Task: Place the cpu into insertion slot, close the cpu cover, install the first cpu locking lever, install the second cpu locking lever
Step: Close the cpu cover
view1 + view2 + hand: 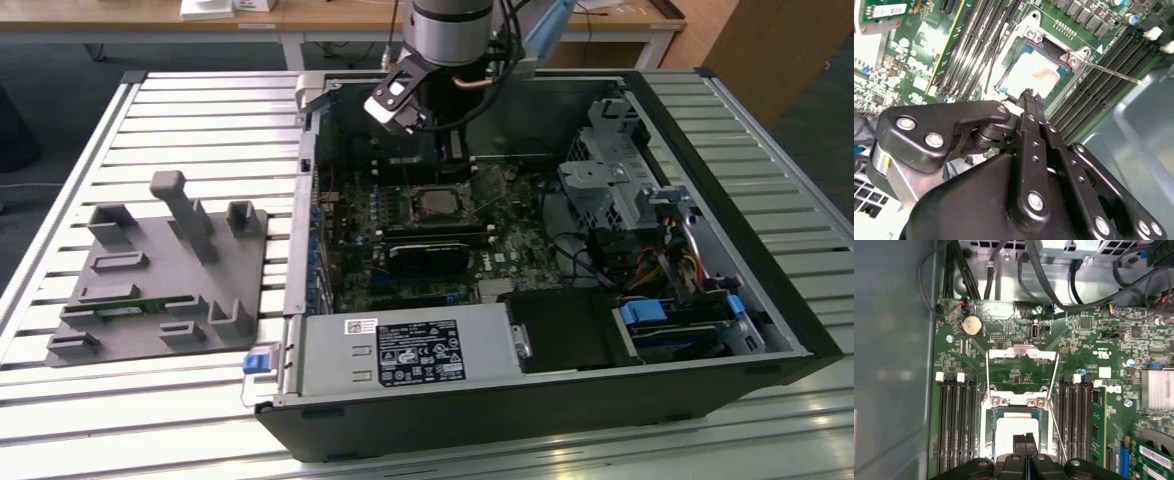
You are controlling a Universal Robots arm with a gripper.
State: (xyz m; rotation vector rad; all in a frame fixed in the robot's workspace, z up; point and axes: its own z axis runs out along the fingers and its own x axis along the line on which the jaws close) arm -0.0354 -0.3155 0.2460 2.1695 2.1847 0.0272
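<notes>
Fixture tray [158, 270]: sitting on the slatted bench at the exterior view's left, well apart from the work.
Cpu [1013, 427]: lying seated in the insertion slot [1004, 82], silvery top showing in both wrist views.
Cpu cover [1022, 356]: standing swung open beyond the socket, it seems; levers unlatched.
Gripper [1029, 95]: hovering just above the cpu edge, fingers pressed together, gripping nothing.
Step in hand: placement looking done; cover closing pending.
Next move: calling for a push on the raised cover frame.
</notes>
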